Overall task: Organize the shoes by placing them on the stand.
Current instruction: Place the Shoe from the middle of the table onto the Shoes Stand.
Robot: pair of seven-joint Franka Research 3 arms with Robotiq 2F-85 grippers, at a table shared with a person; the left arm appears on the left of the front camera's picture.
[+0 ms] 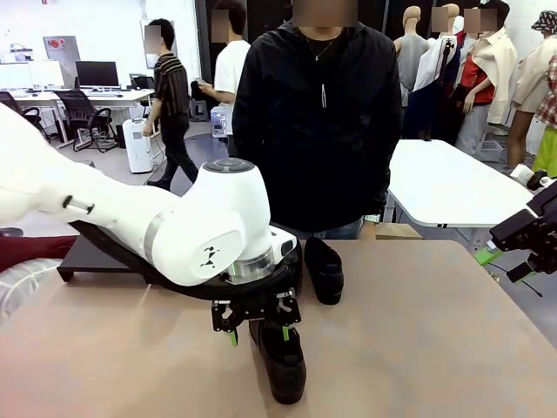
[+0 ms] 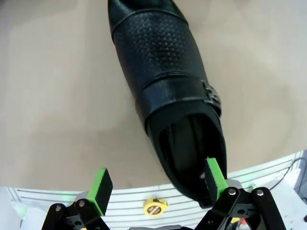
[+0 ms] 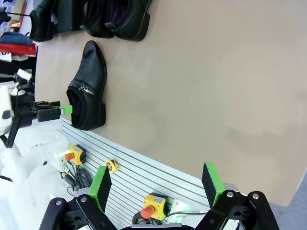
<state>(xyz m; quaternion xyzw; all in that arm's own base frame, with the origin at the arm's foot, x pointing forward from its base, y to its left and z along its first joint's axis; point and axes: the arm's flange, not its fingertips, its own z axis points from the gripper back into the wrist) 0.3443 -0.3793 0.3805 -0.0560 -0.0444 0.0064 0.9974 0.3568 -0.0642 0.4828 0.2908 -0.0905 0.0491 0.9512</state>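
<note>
A black stand (image 1: 96, 257) is seen at the far left of the tan tabletop (image 1: 435, 348), partly hidden behind the left arm. One black glossy loafer (image 1: 280, 361) is found lying on the tabletop, apart from the stand and on the robot's side of it, with its toe turned toward the stand's side of the table. A second loafer (image 1: 324, 270) is set just beside the stand's right end; whether it touches the stand cannot be told. In the right wrist view, further loafers (image 3: 127, 19) are seen bunched close to the stand, though how many rest on it cannot be told.

The left gripper (image 1: 258, 335) is held pointing downward over the heel end of the first loafer, nearer the robot than the stand. Its jaws are spread wide and nothing is clasped. In the left wrist view, one green pad (image 2: 216, 177) is seen right at the heel opening, while the other pad (image 2: 101, 184) stands clear over bare tabletop.

The right gripper (image 1: 505, 263) is held well apart from the stand, beyond the tabletop's opposite edge, with its jaws likewise spread and nothing between them.

A person (image 1: 318, 122) in a black jacket is seen standing behind the stand's right end, at the table's far side.
</note>
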